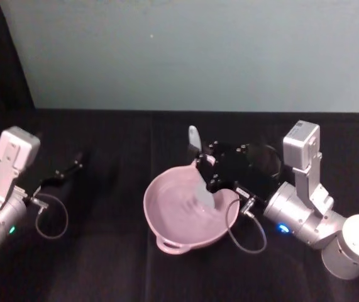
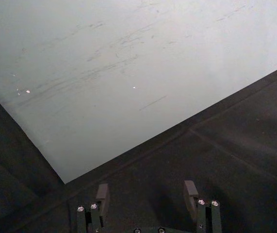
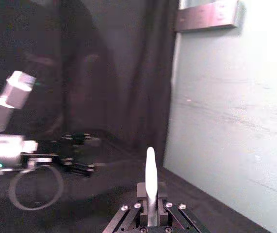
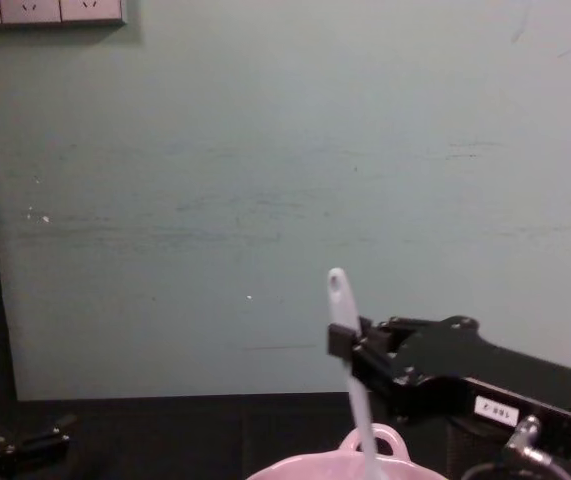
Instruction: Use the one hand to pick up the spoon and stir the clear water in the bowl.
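Stirring step in hand: your right claw [image 1: 205, 168] is clamped tight on the spoon [image 1: 193, 138].
It grips the handle partway up, above the far right rim of the pink bowl [image 1: 151, 204]. The spoon stands near upright, head down inside the bowl, mid-worktop [image 1: 104, 264]. Next, I judge, you sweep gentle circles clear of the rim. Your left claw [image 1: 72, 165] rests far left, fingers apart, empty.

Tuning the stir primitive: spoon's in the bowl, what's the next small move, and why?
Probably sweep the right tool in a small circle. It is shut on the spoon, whose head sits inside the bowl with the handle pointing up. The left tool is parked, open, on its own side.
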Motion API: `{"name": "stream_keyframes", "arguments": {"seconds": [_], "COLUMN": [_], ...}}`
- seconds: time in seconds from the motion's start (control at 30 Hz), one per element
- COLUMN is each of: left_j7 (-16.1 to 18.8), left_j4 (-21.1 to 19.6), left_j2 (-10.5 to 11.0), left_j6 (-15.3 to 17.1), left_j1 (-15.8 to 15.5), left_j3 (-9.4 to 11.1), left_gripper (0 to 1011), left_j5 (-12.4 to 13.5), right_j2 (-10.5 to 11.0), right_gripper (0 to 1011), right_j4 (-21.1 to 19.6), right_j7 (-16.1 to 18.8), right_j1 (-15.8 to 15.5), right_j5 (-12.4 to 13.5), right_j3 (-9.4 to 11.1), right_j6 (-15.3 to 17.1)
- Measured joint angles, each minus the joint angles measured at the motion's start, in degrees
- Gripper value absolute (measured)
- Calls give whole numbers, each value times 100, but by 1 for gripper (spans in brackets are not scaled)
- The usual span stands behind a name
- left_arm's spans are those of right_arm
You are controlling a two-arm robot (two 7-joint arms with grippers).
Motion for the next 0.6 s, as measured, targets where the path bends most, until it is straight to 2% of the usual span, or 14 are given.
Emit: {"name": "stream_keyframes", "arguments": {"seconds": [0.17, 0.33, 0.6], "left_j7": [0, 0, 0], "left_j4": [0, 0, 0], "left_j2": [0, 0, 0], "left_j6": [0, 0, 0], "left_j1": [0, 0, 0], "left_j3": [0, 0, 0], "left_gripper": [1005, 1005, 1005], "left_j5": [0, 0, 0], "right_j2": [2, -121, -470], "right_gripper": [118, 118, 118], "right_j4": [-176, -100, 543], "right_j7": [230, 412, 629], "right_j1": [-76, 33, 486], "right_j5": [115, 223, 357], "right_j3": [-157, -332, -600], "right_j6": [45, 46, -34]}}
